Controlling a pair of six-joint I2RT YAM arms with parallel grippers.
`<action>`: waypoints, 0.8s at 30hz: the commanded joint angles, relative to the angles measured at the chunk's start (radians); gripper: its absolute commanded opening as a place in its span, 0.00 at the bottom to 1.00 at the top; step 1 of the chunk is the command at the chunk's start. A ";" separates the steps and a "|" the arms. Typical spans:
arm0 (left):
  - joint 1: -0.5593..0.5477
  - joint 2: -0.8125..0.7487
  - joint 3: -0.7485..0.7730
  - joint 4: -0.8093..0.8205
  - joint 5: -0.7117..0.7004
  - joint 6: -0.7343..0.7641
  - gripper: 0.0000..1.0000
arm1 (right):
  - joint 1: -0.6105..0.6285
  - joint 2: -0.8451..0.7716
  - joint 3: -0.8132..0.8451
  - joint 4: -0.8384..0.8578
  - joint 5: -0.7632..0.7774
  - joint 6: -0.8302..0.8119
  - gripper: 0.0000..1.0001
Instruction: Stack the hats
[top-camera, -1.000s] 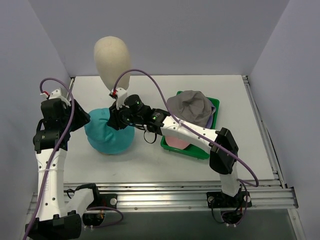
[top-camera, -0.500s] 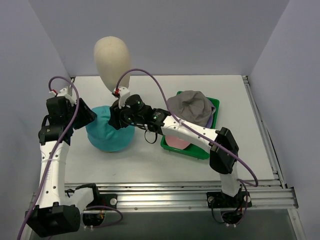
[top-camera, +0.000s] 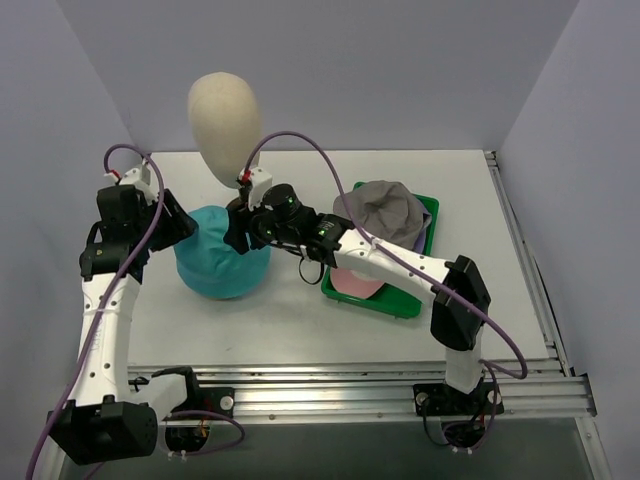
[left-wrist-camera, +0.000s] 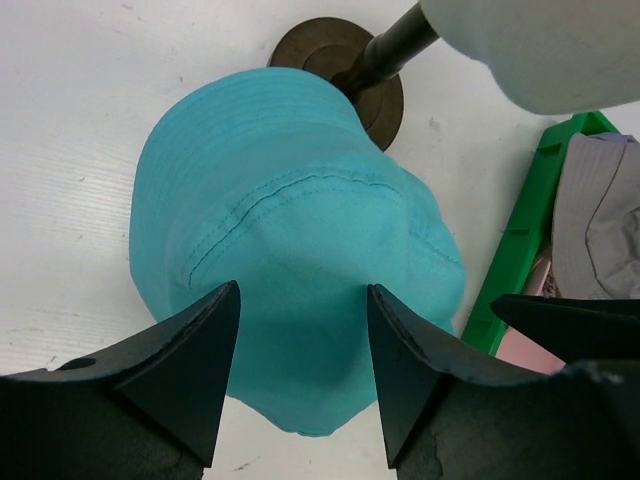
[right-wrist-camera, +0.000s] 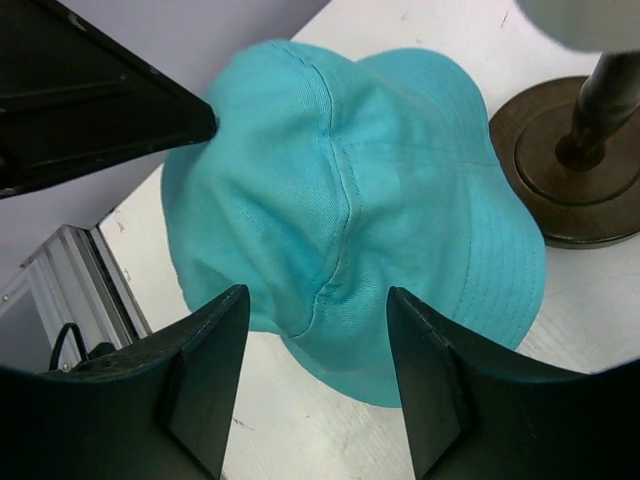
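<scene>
Teal bucket hat (top-camera: 222, 262) crown-up on the worktop (top-camera: 300, 330), brim against the mannequin stand (left-wrist-camera: 320, 45). Left fingers (left-wrist-camera: 190, 370) and right fingers (right-wrist-camera: 200, 385) spread open over it, holding nothing. Grey hat (top-camera: 380, 212) topping the green tray (top-camera: 390, 303). Likely risks: pinching only a loose fold, or dragging the brim and tipping the stand.
</scene>
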 joint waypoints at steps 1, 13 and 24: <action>-0.008 0.010 0.088 -0.002 -0.005 0.024 0.62 | -0.018 -0.086 0.025 0.034 0.022 -0.005 0.53; -0.031 0.089 0.080 0.051 0.008 0.029 0.63 | -0.049 0.034 0.093 0.038 0.054 0.002 0.52; -0.060 0.117 0.085 0.071 0.013 0.052 0.66 | -0.061 0.097 0.098 0.066 0.039 0.011 0.51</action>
